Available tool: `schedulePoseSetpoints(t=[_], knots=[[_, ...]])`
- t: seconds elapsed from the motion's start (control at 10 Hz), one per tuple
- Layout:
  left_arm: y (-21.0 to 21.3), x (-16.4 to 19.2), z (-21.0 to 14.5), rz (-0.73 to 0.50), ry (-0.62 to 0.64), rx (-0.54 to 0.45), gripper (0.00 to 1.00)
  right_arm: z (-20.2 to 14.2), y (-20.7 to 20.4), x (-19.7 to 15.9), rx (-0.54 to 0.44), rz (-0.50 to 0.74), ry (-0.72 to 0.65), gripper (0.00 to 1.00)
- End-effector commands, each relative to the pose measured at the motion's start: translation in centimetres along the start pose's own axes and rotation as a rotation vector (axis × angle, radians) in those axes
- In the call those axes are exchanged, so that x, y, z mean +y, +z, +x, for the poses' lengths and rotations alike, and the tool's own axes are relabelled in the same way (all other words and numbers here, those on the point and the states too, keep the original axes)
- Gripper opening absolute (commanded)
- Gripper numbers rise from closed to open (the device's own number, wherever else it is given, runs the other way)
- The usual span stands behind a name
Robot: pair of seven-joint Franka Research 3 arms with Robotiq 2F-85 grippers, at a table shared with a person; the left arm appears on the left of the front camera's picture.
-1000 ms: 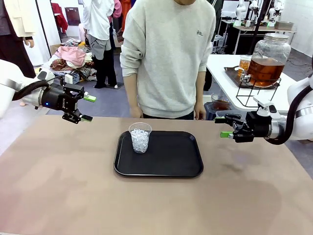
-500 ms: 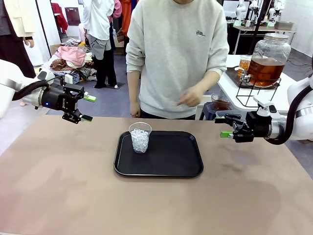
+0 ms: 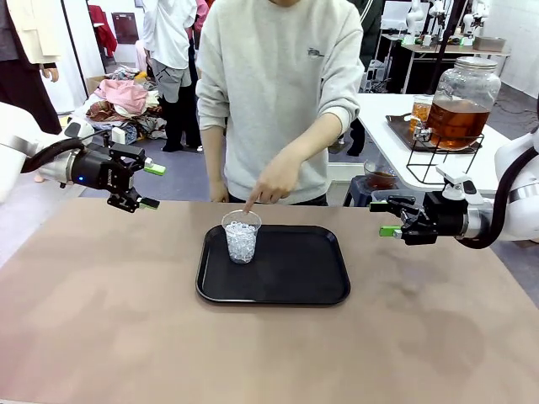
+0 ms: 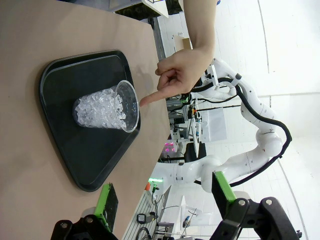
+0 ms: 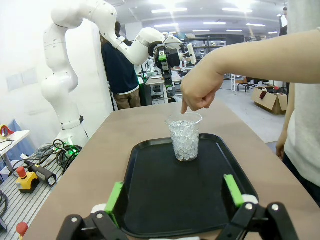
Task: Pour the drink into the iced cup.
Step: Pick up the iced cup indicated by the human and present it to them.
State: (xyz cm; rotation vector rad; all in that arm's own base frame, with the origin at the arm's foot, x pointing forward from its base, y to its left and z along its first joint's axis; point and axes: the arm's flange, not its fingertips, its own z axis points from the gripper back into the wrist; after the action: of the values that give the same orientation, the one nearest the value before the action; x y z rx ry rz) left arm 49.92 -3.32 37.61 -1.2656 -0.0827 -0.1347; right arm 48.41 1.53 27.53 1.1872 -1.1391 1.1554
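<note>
We see a plain tan-brown counter [image 3: 101,337], with no pattern on it. The tray [image 3: 295,273] is plain black with a slight shine. The iced cup [image 3: 242,238] is clear, and the ice in it looks white and glassy. The drink [image 3: 459,122] is a translucent amber-brown inside a clear jar [image 3: 472,84], whose lid [image 3: 477,63] is silver-grey. The person's sweatshirt [image 3: 269,84] is pale grey, with one small dark print on the chest. The left arm [image 3: 17,135] and the right arm [image 3: 522,185] are white. The left claw [image 3: 152,186] and the right claw [image 3: 383,218] are black, and their pads are bright green.
</note>
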Motion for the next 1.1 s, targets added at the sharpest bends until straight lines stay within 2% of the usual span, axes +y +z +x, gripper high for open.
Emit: schedulePoseSetpoints(t=[0.0,0.8,1.0], knots=[[0.05,-0.25,-0.07,0.003,-0.003,-0.004,1.00,0.23,-0.08,-0.10,0.004,0.000,0.006,1.00],[0.00,0.00,0.00,0.000,0.000,0.000,1.00,0.23,-0.08,-0.10,0.004,0.000,0.006,1.00],[0.27,-0.40,0.22,0.006,-0.214,-0.024,1.00,0.23,-0.08,-0.10,0.004,0.000,0.006,1.00]])
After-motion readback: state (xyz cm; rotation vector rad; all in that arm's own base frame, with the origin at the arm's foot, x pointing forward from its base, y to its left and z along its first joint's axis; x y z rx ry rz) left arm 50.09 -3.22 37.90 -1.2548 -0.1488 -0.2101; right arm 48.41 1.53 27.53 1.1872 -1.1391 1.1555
